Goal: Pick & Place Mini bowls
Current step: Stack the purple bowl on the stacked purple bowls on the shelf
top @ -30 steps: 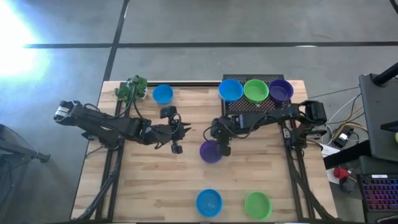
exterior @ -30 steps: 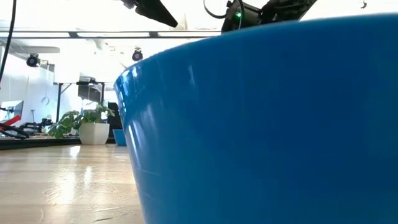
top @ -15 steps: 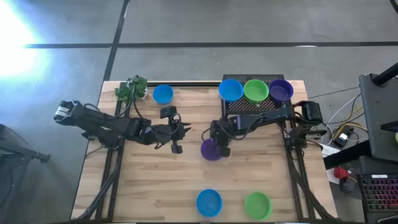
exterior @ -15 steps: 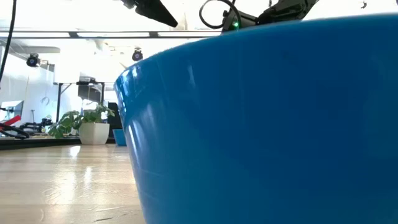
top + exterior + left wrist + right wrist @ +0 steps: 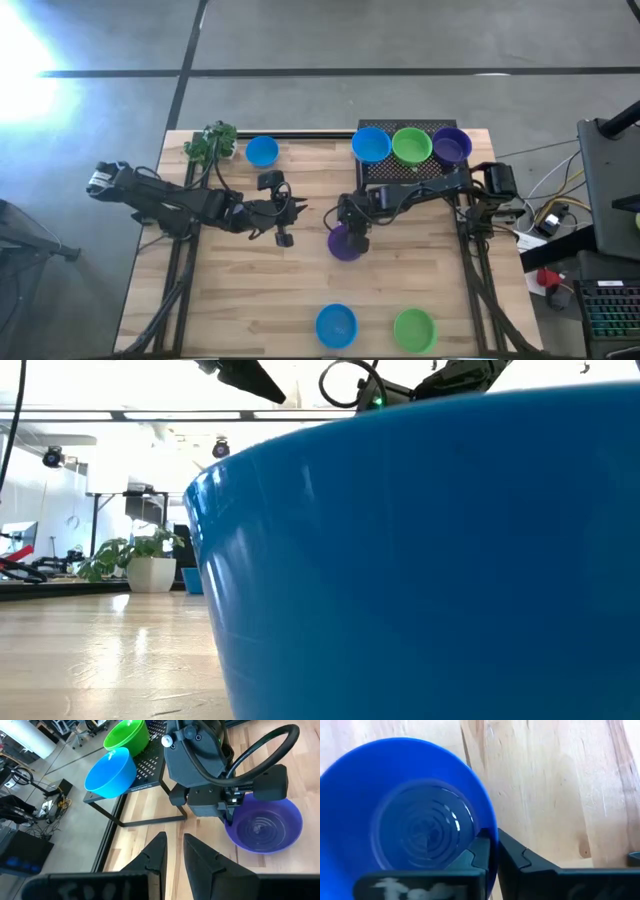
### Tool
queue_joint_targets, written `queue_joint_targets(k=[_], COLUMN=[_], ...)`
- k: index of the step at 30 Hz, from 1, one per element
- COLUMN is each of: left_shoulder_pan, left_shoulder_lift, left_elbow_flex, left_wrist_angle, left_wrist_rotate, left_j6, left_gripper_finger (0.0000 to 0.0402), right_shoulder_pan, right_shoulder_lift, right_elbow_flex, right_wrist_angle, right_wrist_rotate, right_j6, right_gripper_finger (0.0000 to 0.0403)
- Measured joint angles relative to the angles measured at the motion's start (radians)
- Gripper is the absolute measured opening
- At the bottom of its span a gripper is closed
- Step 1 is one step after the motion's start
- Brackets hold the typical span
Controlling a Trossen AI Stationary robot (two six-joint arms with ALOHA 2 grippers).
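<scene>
A purple mini bowl (image 5: pixel 345 244) sits mid-table with my right gripper (image 5: pixel 355 238) shut on its rim. In the right wrist view this bowl (image 5: pixel 415 825) fills the picture's left. My left gripper (image 5: pixel 283 225) hovers partly open to the bowl's left, touching nothing; its wrist view shows the bowl (image 5: pixel 265 827) and the right gripper (image 5: pixel 227 812). Blue (image 5: pixel 370 145), green (image 5: pixel 411 146) and purple (image 5: pixel 452 146) bowls stand on a black rack (image 5: pixel 400 172). Further bowls rest on the table: blue (image 5: pixel 261 151) at the far left, blue (image 5: pixel 336 326) and green (image 5: pixel 414 329) at the near edge. My right gripper holds the purple bowl by its rim (image 5: pixel 490 827) on the side toward the rack, one finger (image 5: pixel 475 855) inside the bowl and one (image 5: pixel 520 860) outside. The fingers come from above, pointing down. Whether the bowl's base rests on the table, I cannot tell.
A small green plant (image 5: pixel 211 142) stands at the table's far left corner. The near blue bowl (image 5: pixel 420 560) fills most of the low view. Bare wood (image 5: pixel 250 290) lies between the grippers and the near bowls.
My right gripper, closing on the rim, has shifted the purple bowl a little toward the table's right, so less of the bowl shows to the left of the gripper than before.
</scene>
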Motion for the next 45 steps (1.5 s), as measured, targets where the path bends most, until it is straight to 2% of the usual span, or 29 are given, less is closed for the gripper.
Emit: queue_joint_targets(k=[15,24,31,38,45], left_shoulder_pan=[0.0,0.0,0.0,0.0,0.0], left_shoulder_lift=[0.0,0.0,0.0,0.0,-0.001], left_elbow_flex=[0.0,0.0,0.024,0.049,0.058], left_wrist_angle=[0.0,0.002,0.004,0.004,0.012], left_wrist_rotate=[0.0,0.0,0.001,0.003,0.004], left_j6=[-0.012,-0.018,-0.018,-0.004,-0.004], left_gripper_finger=[0.0059,0.0059,0.0059,0.0059,0.0059], right_shoulder_pan=[0.027,0.049,0.048,0.037,-0.042], right_shoulder_lift=[-0.061,-0.202,-0.383,-0.6,-0.754], right_elbow_flex=[0.046,0.117,0.14,0.146,0.254], right_wrist_angle=[-0.071,-0.227,-0.285,-0.342,-0.504], right_wrist_rotate=[0.006,0.011,0.017,0.231,0.403], right_j6=[-0.002,-0.021,-0.02,0.039,0.076], right_gripper_finger=[0.0011,0.0011,0.0011,0.0011,0.0011])
